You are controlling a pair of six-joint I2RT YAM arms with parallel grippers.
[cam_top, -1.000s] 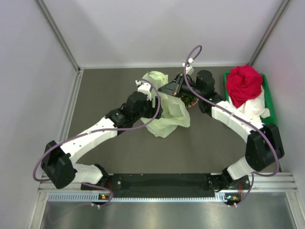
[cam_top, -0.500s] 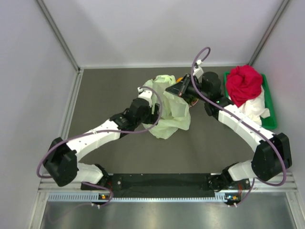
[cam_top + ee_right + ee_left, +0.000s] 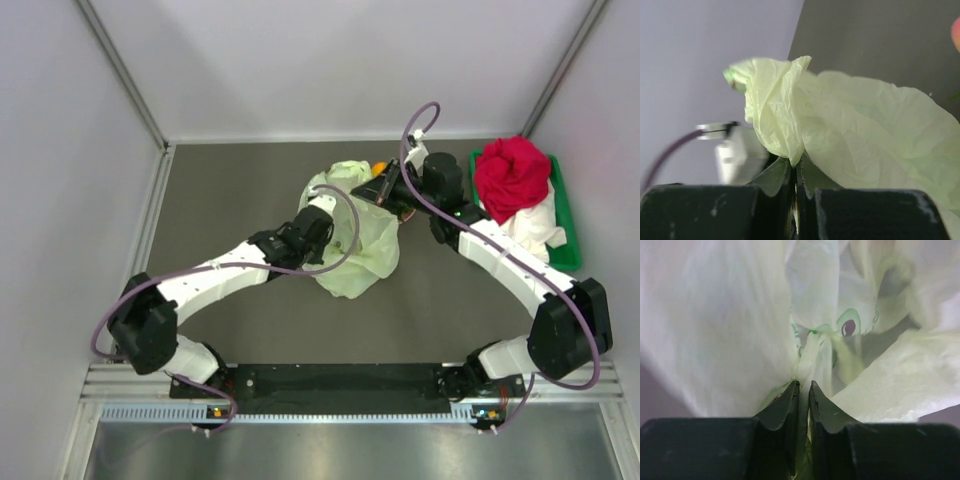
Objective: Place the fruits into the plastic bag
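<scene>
two sets of jaws, one bag: both are clamped on film, fruits outside it.
the plastic bag (image 3: 360, 235) is seen slumped mid-tabletop (image 3: 220, 190) between the arms. the left jaws are pinched shut on a gathered fold at its near-left side; the right jaws are shut on a crumpled edge at its far right. fruits (image 3: 379, 168) are glimpsed just beyond the right jaws, mostly hidden by that arm, so the right arm is judged nearer. no open mouth is shown. a red cloth bundle (image 3: 512, 178) in a green tray (image 3: 563, 205) lies well apart, right.
</scene>
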